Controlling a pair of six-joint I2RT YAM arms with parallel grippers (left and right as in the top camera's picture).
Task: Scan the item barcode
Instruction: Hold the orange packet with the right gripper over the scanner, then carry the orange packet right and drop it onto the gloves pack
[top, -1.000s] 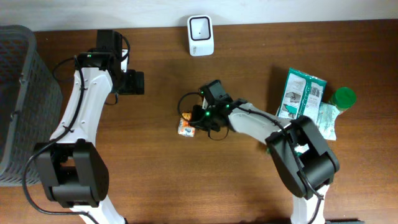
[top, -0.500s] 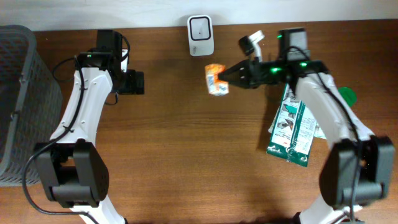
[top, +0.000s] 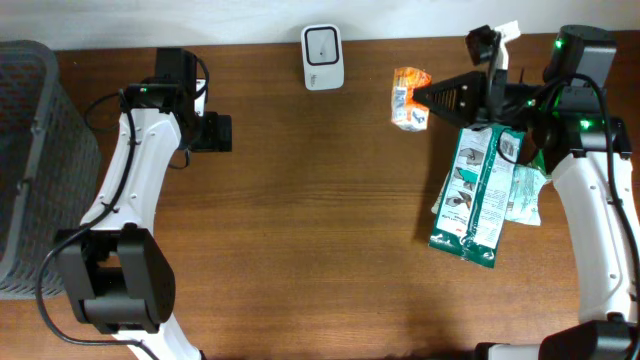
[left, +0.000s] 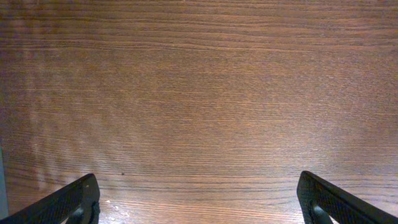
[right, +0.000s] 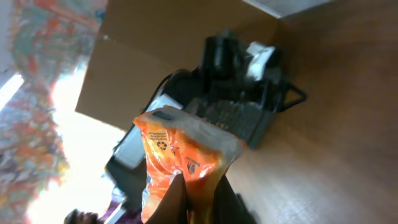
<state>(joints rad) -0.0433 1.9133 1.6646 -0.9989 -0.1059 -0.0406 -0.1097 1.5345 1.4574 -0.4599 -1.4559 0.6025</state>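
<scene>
Right fingers (right: 174, 202) are pinched tight on the lower edge of an orange snack packet (right: 180, 152), one dark finger on each side of the crinkled foil. The packet stands up from them, its recycling mark and small print facing the wrist camera. From overhead, the right fingers (top: 440, 97) point toward the white scanner (top: 322, 58), and the packet (top: 408, 97) sits at their tips, clear of the tabletop (top: 300, 250). It is near the scanner, off to its right and a little nearer the robot, not touching it. Whether a barcode faces the scanner cannot be told.

Left fingers (left: 74, 199) are spread wide, only their two dark tips showing at the bottom corners of the wrist view, with nothing but bare wood grain between them. In the overhead view the left fingers (top: 215, 133) lie to the scanner's left, well apart from it.

A green and white box (top: 478, 190) lies flat and tilted on the tabletop, farther to the scanner's right than the packet, partly under the right arm. A dark mesh basket (top: 30, 160) stands far to the scanner's left, at the tabletop's edge.
</scene>
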